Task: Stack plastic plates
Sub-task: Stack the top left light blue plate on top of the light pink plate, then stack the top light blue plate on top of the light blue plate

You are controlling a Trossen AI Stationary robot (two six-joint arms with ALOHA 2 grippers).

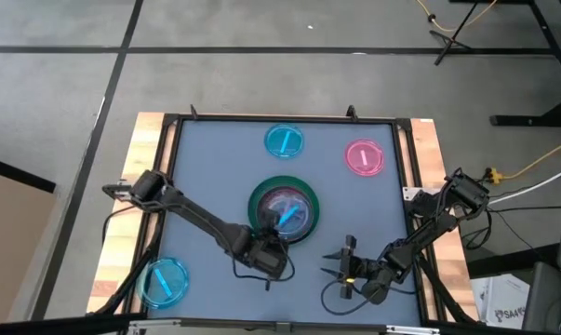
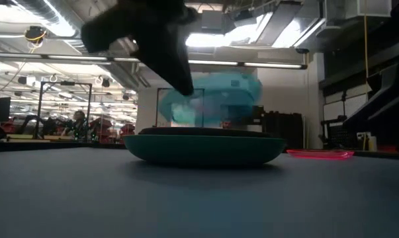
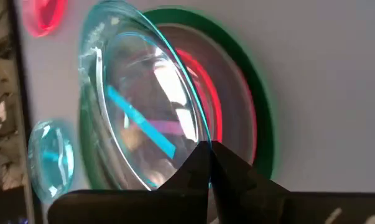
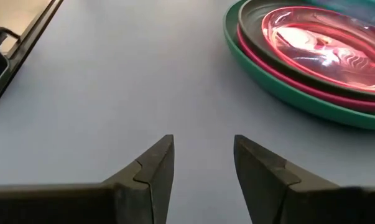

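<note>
A stack of plates point(image 1: 282, 207) stands mid-table: a large dark green plate point(image 4: 280, 87) at the bottom, then a dark grey and a hot-pink one point(image 4: 324, 46). My left gripper point(image 1: 276, 234) is at the stack's near edge, shut on a small translucent blue plate point(image 3: 134, 106), which shows over the stack in the low view point(image 2: 212, 98). My right gripper point(image 1: 346, 261) waits open to the stack's near right, its fingers point(image 4: 203, 163) over bare mat. Three small plates lie flat on the mat: blue point(image 1: 285, 141), pink point(image 1: 365, 157) and blue point(image 1: 164, 282). My left gripper pinches the blue plate's rim point(image 3: 199, 144) between its two fingers, on the side of the plate toward the table's near edge. The fingers come from the near-left side. The plate is lifted and steeply tilted over the stack; whether its lower edge touches the stack cannot be seen.
The mat is framed by a black rail point(image 1: 289, 117) with wooden table edges point(image 1: 131, 205) outside it. Open mat lies left of the stack and between the stack and the far plates. Cables hang by the right arm's base point(image 1: 457, 200).
</note>
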